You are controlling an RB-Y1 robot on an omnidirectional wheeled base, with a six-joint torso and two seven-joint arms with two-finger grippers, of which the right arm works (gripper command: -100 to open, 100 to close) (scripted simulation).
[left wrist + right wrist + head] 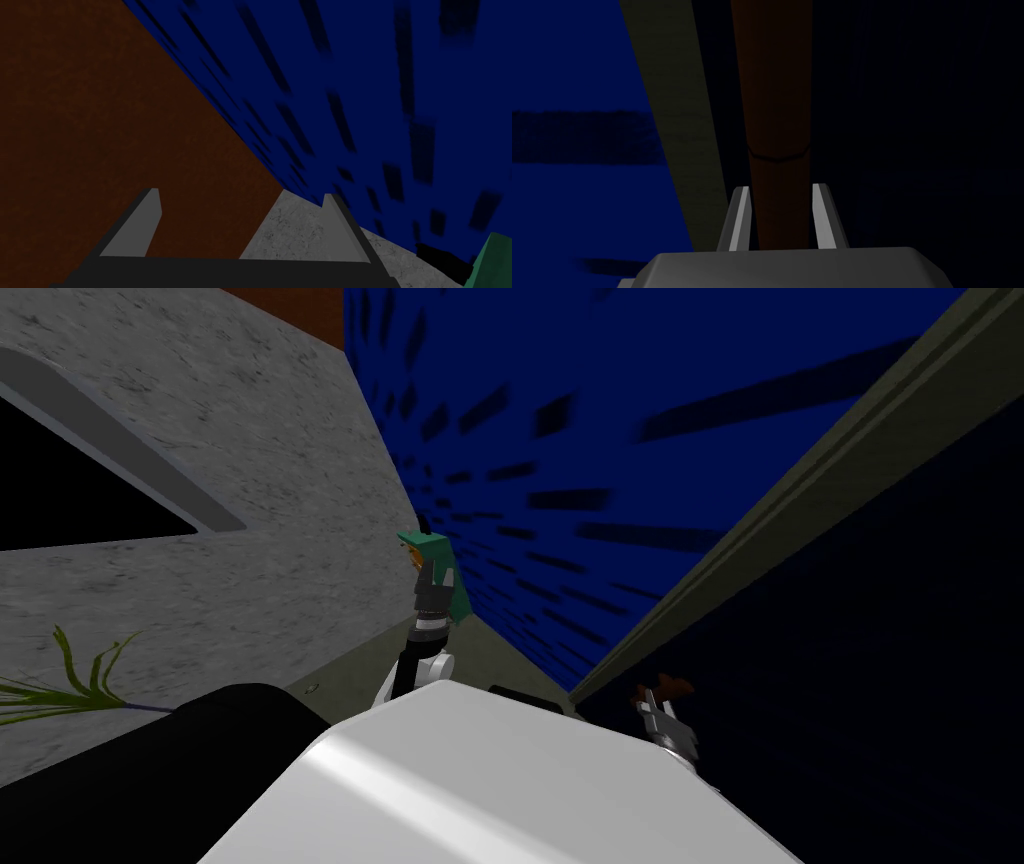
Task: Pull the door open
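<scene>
1. Head view: your right gripper (pixel 655 708) is low on the right, at a brown handle (pixel 668 686) on the dark door (pixel 860 618). The door fills the right side, next to an olive frame (pixel 790 488). Your left gripper (pixel 436 584) is near the middle, just in front of a green thing (pixel 440 550). A grey wall (pixel 250 488) is on the left.
2. Left wrist view: the left claw is released. Its fingers (pixel 145 225) stand wide apart and hold nothing. Past them you see a brown surface (pixel 100 110) and a blue surface (pixel 375 75) with dark marks.
3. Right wrist view: the right claw is grasping the handle. Both fingers (pixel 741 220) press its sides. The door is right behind the handle.
</scene>
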